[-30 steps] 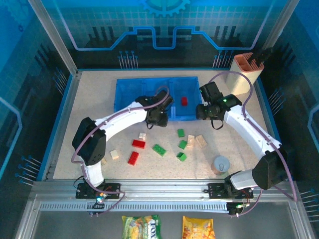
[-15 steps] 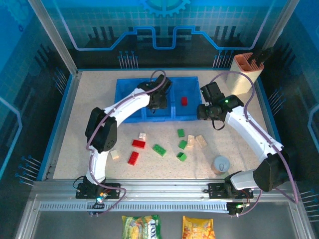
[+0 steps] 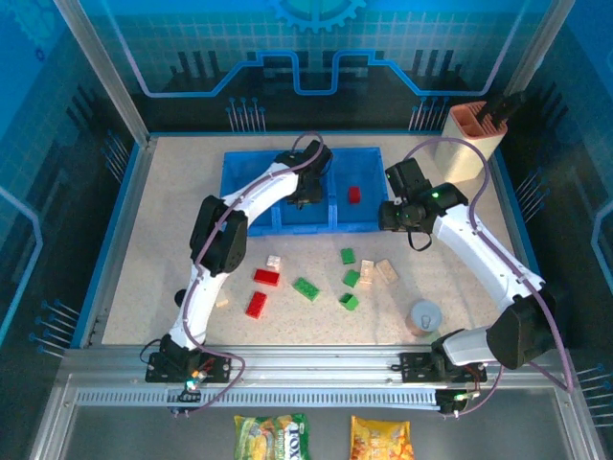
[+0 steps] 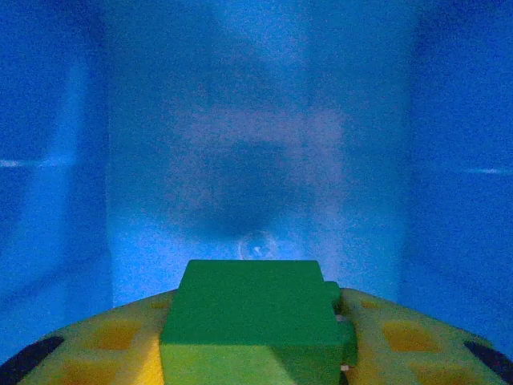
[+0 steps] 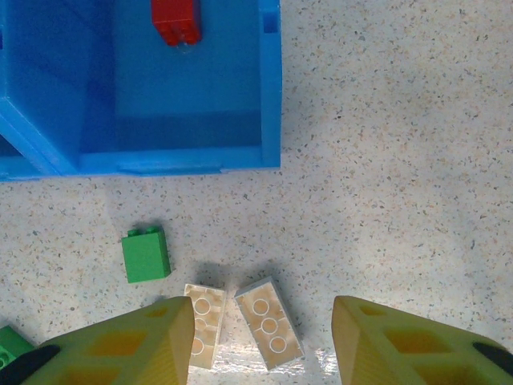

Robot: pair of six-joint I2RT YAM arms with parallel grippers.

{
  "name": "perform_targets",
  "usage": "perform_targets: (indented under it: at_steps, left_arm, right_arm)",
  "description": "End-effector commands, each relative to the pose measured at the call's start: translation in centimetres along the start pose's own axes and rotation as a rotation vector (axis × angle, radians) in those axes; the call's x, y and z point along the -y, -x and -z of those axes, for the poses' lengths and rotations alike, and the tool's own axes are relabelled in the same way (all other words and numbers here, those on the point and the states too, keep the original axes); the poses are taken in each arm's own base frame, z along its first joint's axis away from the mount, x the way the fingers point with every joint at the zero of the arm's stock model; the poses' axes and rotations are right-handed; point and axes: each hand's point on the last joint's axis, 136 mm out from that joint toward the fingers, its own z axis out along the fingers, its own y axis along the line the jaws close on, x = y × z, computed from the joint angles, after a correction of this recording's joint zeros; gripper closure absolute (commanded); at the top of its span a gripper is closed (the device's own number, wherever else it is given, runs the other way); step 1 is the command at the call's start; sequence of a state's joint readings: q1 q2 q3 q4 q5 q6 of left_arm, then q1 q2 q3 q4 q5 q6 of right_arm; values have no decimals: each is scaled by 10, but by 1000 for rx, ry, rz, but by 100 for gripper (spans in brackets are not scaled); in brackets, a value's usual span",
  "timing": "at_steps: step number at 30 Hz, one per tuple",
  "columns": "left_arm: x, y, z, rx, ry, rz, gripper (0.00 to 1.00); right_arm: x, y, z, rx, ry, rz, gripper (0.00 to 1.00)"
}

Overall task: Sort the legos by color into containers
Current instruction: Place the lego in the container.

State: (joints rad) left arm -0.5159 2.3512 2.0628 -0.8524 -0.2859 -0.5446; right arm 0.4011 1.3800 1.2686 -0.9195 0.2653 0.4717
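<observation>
Ten or so legos lie loose on the table, between the tray at the far edge and the arm bases at the near edge. Red and beige sit leftward, green in the middle, beige rightward.

Left arm: stretched far forward in a long arc from its near-left base, wrist pitched down over the tray.
Left gripper: clenched on a green brick, pinched at the tips above the middle compartment, bare floor beneath.
Risk: let go from height, the brick could bounce over a divider into a neighbouring compartment. A skewed grip could leave it clinging to one pad.

Right compartment: one red brick, near its middle.

Right arm: elbow out toward the right edge, forearm angled back inward, wrist pointing down just off the tray's near-right corner.
Right gripper: jaws spread, holding nothing, over two beige bricks lying just beside each other. A second green brick is near.
Risk: closing here could catch both beige bricks or shove one aside, since they lie so close.
</observation>
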Motion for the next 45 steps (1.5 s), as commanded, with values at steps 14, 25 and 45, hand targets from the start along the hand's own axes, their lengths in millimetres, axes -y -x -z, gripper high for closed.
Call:
perform_targets:
  at_steps: [14,25,45]
  left_arm:
    - [-7,10,-33,-24,60,-18,58]
    - [-8,14,-25,-19,53,-25,54]
    - [-4,23,9,5,10,-31,46]
  right_arm:
    - [2,-7,-2,-23,-14,-1,50]
    - [1,-6,3,-15,-10,-4,50]
    - [4,-9,9,-4,-13,-14,50]
